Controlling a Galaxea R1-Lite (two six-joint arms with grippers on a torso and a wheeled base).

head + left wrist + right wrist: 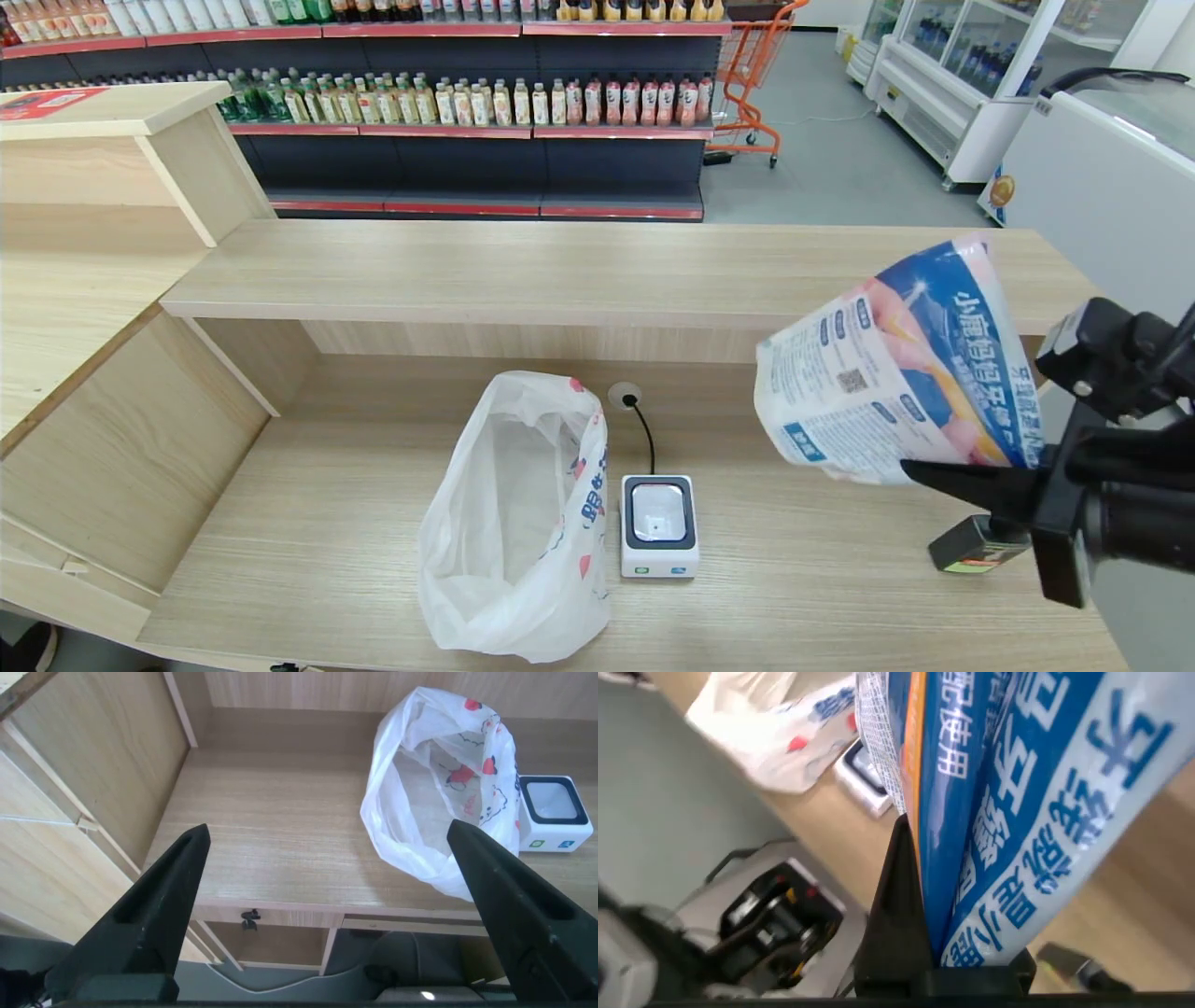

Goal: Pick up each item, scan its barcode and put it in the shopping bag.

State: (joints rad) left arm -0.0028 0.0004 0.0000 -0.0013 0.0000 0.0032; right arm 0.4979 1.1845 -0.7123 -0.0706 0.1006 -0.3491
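Right gripper [966,474] clamps blue-white packet [896,373], raised right of scanner [659,523].

Your left gripper [327,833] is hovering open over the counter [262,779], with the shopping bag [439,812] sitting just beside the scanner [555,812].

Pale wooden counter [822,579] with a raised ledge [560,271] along its far side. Beyond — dark store shelves [485,163] lined with rows of bottles [523,101], an orange shopping cart [752,75], and white coolers [962,103] at the far right, perhaps holding drinks.
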